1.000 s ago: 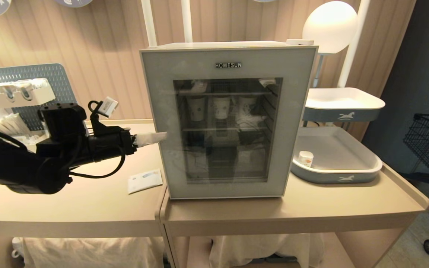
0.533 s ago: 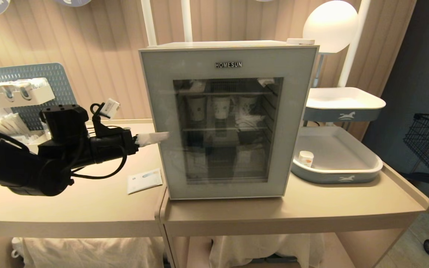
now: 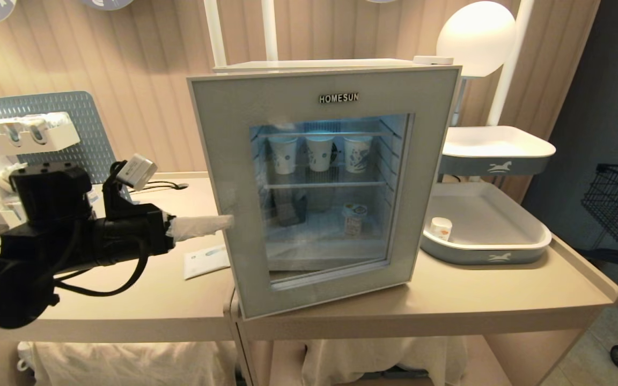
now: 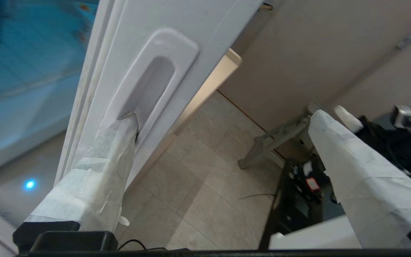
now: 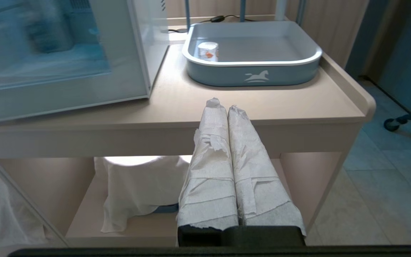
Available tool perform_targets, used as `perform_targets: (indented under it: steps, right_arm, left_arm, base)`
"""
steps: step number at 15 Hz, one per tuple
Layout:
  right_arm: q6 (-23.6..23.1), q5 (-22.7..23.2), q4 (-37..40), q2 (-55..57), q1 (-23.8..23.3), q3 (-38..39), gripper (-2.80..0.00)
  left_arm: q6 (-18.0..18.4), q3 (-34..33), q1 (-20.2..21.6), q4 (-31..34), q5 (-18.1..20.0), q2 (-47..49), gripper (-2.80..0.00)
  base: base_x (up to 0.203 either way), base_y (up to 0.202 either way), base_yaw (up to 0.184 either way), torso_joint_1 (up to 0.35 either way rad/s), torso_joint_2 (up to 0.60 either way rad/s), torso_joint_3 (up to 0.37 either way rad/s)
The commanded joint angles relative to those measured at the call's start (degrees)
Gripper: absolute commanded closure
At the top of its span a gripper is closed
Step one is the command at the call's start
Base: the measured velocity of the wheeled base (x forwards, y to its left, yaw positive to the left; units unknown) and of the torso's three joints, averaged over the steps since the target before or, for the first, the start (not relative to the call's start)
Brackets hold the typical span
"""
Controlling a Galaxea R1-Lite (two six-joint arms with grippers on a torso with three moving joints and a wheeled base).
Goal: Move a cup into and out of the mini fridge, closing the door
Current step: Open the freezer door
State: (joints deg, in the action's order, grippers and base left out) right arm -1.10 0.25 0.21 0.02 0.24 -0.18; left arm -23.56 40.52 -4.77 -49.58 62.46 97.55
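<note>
Cup: small white pot with orange marking, standing in the near left corner of the lower grey tray, on the bench to the right of the mini fridge.
Left hand: fingers spread wide, holding nothing; one taped finger is hooked into the recessed handle on the door's side edge, the other finger stands free in the air.
Door: ajar, its left edge swung out toward the camera, hinged on the right.
Mini fridge: interior lit blue; three patterned paper cups on the upper wire shelf, one small pot on the lower level.
Right hand: fingers pressed together, empty, parked low in front of the bench edge.
Leaflet: flat on the bench, left of the door.
</note>
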Motion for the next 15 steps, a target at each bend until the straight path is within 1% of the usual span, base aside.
perform_targets:
  steps: [1, 3, 5, 6, 7, 9, 10, 11, 12, 13, 15]
  right_arm:
    - [0.0, 0.0, 0.0, 0.1, 0.0, 0.0, 0.0]
    - [0.0, 0.0, 0.0, 0.1, 0.0, 0.0, 0.0]
    - [0.0, 0.0, 0.0, 0.1, 0.0, 0.0, 0.0]
    - [0.0, 0.0, 0.0, 0.1, 0.0, 0.0, 0.0]
    - [0.0, 0.0, 0.0, 0.1, 0.0, 0.0, 0.0]
    - [0.0, 0.0, 0.0, 0.1, 0.0, 0.0, 0.0]
    - [0.0, 0.0, 0.0, 0.1, 0.0, 0.0, 0.0]
    - [0.0, 0.0, 0.0, 0.1, 0.0, 0.0, 0.0]
    - [0.0, 0.0, 0.1, 0.1, 0.0, 0.0, 0.0]
    - [0.0, 0.0, 0.0, 0.1, 0.0, 0.0, 0.0]
    - [0.0, 0.0, 0.0, 0.1, 0.0, 0.0, 0.0]
  left_arm:
    - [0.0, -5.5, 0.0, -0.4, 0.8, -8.7, -2.8]
    - [-0.1, -9.7, 0.0, -0.2, 1.4, -15.2, -2.8]
    - [-1.2, -14.0, -0.1, 0.1, 2.0, -22.4, -2.8]
    - [-2.4, -15.7, -0.5, 0.2, 2.6, -26.0, -2.8]
    - [-4.3, -17.3, -1.1, 0.3, 3.6, -29.5, -2.8]
    - [-9.9, -19.8, -3.7, 0.4, 6.2, -35.0, -2.8]
    - [-11.5, -20.8, -4.4, 0.3, 6.8, -36.0, -2.8]
    - [-11.6, -21.0, -4.4, 0.1, 6.4, -35.3, -2.8]
    - [-11.4, -20.6, -3.2, -0.1, 5.5, -33.3, -0.83]
    - [-10.7, -19.9, -1.1, -0.4, 4.2, -30.7, 0.0]
    - [-7.0, -17.0, 2.1, -0.6, 1.2, -22.9, 0.0]
  base:
    - [0.0, 0.0, 0.0, 0.0, 0.0, 0.0]
    - [0.0, 0.0, 0.0, 0.0, 0.0, 0.0]
    - [0.0, 0.0, 0.0, 0.0, 0.0, 0.0]
    - [0.0, 0.0, 0.0, 0.0, 0.0, 0.0]
    - [0.0, 0.0, 0.0, 0.0, 0.0, 0.0]
    - [0.0, 0.0, 0.0, 0.0, 0.0, 0.0]
    - [0.0, 0.0, 0.0, 0.0, 0.0, 0.0]
    - [0.0, 0.0, 0.0, 0.0, 0.0, 0.0]
    - [0.0, 0.0, 0.0, 0.0, 0.0, 0.0]
    - [0.0, 0.0, 0.0, 0.0, 0.0, 0.0]
    - [0.0, 0.0, 0.0, 0.0, 0.0, 0.0]
